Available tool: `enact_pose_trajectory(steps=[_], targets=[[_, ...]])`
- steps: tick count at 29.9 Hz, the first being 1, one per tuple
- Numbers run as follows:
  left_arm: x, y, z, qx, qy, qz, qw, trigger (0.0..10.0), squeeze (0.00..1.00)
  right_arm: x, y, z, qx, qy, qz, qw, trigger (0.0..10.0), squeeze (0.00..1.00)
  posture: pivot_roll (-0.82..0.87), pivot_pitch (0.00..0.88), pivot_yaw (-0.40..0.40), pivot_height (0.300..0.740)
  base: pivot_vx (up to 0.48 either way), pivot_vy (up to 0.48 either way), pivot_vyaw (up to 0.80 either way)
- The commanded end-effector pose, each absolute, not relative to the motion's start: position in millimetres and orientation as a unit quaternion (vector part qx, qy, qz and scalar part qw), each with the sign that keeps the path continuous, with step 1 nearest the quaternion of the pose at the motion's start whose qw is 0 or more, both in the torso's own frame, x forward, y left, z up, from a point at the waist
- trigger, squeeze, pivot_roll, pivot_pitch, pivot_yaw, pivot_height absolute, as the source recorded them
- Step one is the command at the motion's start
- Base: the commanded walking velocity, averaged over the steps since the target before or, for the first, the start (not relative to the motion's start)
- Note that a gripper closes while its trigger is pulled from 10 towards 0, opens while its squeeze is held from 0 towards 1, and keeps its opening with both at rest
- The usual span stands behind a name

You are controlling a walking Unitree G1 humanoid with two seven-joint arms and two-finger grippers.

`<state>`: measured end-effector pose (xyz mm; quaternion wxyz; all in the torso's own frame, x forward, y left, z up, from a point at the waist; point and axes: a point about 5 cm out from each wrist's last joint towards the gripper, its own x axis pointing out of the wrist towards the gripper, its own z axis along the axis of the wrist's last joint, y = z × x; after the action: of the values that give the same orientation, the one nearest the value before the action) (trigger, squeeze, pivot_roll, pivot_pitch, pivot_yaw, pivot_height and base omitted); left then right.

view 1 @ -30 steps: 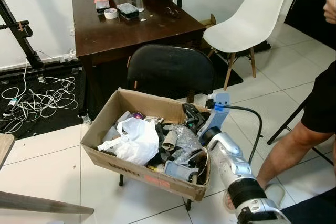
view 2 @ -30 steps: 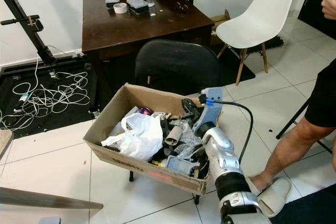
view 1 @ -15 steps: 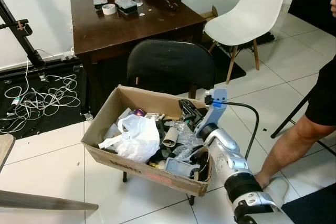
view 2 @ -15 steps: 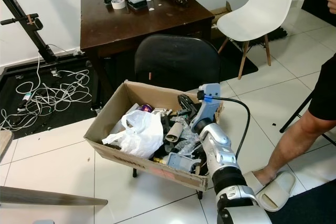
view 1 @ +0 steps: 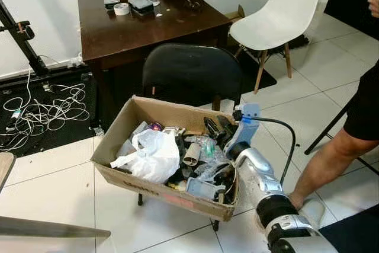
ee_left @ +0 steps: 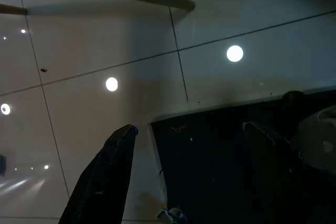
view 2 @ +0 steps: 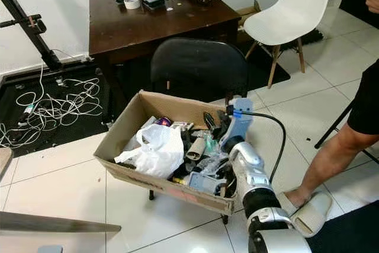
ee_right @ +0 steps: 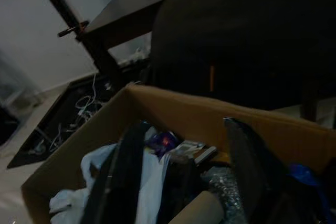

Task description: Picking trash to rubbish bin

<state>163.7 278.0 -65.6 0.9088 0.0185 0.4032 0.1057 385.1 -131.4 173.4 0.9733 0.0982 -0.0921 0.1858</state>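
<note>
Over the right end of the cardboard box (view 1: 139,185), which serves as the rubbish bin and rests on a black chair (view 1: 189,75), the right gripper (view 1: 217,128) hangs just above the heaped trash, its two black fingers spread apart with nothing between them. The box is the landmark. At its left end lies one white plastic bag (view 1: 153,158); toward the middle stands one cardboard tube (view 1: 192,154), with crinkled clear wrap (view 2: 211,164) beside it and dark odds and ends I cannot sort out at the right end. Behind the box stands one dark wooden table (view 1: 148,25) carrying a roll of tape (view 1: 122,9) and small clutter; to the right of the box are one white chair (view 1: 284,16) and a person's leg (view 1: 323,161) and slipper (view 2: 311,214).

The drop looks done or nearly so. A clean finish, I judge, means lifting the fingers straight up, clear of the wrap and the box wall. The left gripper (ee_left: 184,171), fingers apart, hangs idle over floor tiles.
</note>
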Motion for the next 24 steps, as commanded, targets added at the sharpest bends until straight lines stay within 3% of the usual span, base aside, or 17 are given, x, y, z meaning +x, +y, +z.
enact_pose_trajectory(steps=[1,6,7,9,10,13,15,20,24], targets=[[152.1,278.3,-71.1,0.018,0.422,0.113,0.900,10.0,0.00,382.5,-135.9,164.8,0.111,-0.085,0.175,0.975,10.0,1.00,-0.03,0.251,0.101,0.740,0.000,0.000,0.00],[157.8,271.1,-71.7,0.013,0.420,0.109,0.901,10.0,0.00,382.2,-149.7,163.2,0.095,-0.086,0.156,0.979,10.0,1.00,-0.06,0.237,0.093,0.740,0.000,0.000,0.00],[159.1,269.8,-71.7,0.011,0.418,0.108,0.902,10.0,0.00,382.9,-158.5,164.8,0.091,-0.087,0.137,0.982,10.0,0.52,-0.07,0.232,0.085,0.740,0.000,0.000,0.00],[160.4,268.5,-71.6,0.009,0.417,0.108,0.902,10.0,0.00,383.6,-168.7,166.5,0.089,-0.089,0.115,0.985,10.0,0.52,-0.07,0.232,0.085,0.740,0.000,0.000,0.00],[161.4,267.6,-71.6,0.007,0.416,0.110,0.903,10.0,0.00,383.4,-179.1,166.2,0.089,-0.088,0.094,0.988,10.0,0.00,-0.08,0.220,0.071,0.740,0.000,0.000,0.00],[163.6,265.5,-71.6,0.001,0.414,0.116,0.903,10.0,0.00,379.9,-209.2,162.6,0.084,-0.080,0.033,0.993,10.0,0.00,-0.09,0.211,0.059,0.740,0.000,0.000,0.00],[164.5,262.3,-72.6,-0.004,0.416,0.121,0.901,10.0,0.00,372.1,-242.5,155.7,0.063,-0.061,-0.030,0.996,10.0,0.00,-0.12,0.193,0.043,0.740,0.000,0.000,0.00],[160.1,253.0,-78.5,-0.013,0.434,0.125,0.892,10.0,0.00,336.4,-314.0,124.0,0.017,0.019,-0.166,0.986,10.0,0.00,-0.15,0.161,0.021,0.740,0.000,0.000,0.00],[158.4,249.5,-80.5,-0.016,0.440,0.126,0.889,10.0,0.00,321.8,-329.0,108.7,0.014,0.054,-0.200,0.978,10.0,0.00,-0.15,0.151,0.011,0.740,0.000,0.000,0.00]])
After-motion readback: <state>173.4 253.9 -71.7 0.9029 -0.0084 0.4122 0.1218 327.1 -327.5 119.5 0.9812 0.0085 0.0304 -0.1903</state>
